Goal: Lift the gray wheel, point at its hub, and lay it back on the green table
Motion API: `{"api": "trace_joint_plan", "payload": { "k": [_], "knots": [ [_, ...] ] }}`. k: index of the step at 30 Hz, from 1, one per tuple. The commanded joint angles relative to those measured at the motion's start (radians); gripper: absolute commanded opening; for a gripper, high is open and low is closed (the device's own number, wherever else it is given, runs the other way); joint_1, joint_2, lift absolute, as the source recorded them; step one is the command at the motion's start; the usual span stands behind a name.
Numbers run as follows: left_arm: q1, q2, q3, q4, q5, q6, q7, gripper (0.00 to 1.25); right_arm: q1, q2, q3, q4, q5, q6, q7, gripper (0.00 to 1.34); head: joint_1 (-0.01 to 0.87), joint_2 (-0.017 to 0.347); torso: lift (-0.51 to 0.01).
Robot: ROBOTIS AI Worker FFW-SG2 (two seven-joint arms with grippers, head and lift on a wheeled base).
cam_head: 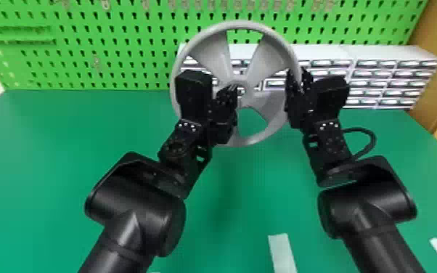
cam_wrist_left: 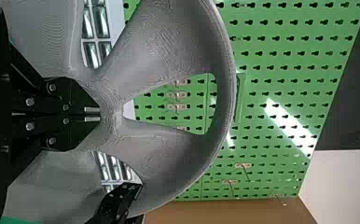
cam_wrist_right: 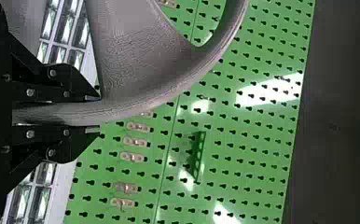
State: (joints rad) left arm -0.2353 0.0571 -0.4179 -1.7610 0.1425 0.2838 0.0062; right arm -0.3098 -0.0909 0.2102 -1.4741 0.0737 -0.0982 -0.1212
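My right gripper (cam_head: 298,78) has the gray wheel (cam_head: 207,47) clamped by its rim, one finger on either side, at the wheel's right edge in the head view. The wheel stands upright in the upper centre of that frame, held up off the green table (cam_head: 47,145). My left gripper (cam_head: 234,89) is empty, its fingers (cam_wrist_left: 71,100) closed together, with the tips at the hub (cam_head: 244,91); I can't tell whether they touch it. Both arms come in from the bottom edge. Behind the wheel, white drawer units (cam_head: 384,54) extend to the upper right, and a green pegboard (cam_head: 119,54) spans the top. Pale strips (cam_head: 282,250) lie on the table at lower right.
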Motion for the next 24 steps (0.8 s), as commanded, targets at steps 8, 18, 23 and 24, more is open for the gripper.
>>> {"api": "trace_joint_plan", "payload": {
  "k": [8,18,23,24],
  "knots": [
    [0.002,0.000,-0.006,0.000,0.003,0.005,0.002,0.02,0.000,-0.001,0.000,0.000,0.008,-0.008,0.000,0.12,0.692,0.048,-0.093],
    [-0.002,-0.002,-0.021,-0.005,0.008,0.052,0.034,0.02,-0.006,-0.001,0.008,0.000,0.017,-0.012,0.000,0.12,0.692,0.048,-0.093],
    [-0.004,0.001,-0.038,-0.023,-0.003,0.074,0.095,0.02,-0.008,-0.003,0.012,0.000,0.018,-0.012,0.000,0.12,0.692,0.048,-0.093],
    [-0.006,0.001,-0.042,-0.026,-0.004,0.075,0.112,0.02,-0.008,-0.003,0.012,0.000,0.018,-0.012,0.000,0.12,0.692,0.048,-0.093]
  ]
}}
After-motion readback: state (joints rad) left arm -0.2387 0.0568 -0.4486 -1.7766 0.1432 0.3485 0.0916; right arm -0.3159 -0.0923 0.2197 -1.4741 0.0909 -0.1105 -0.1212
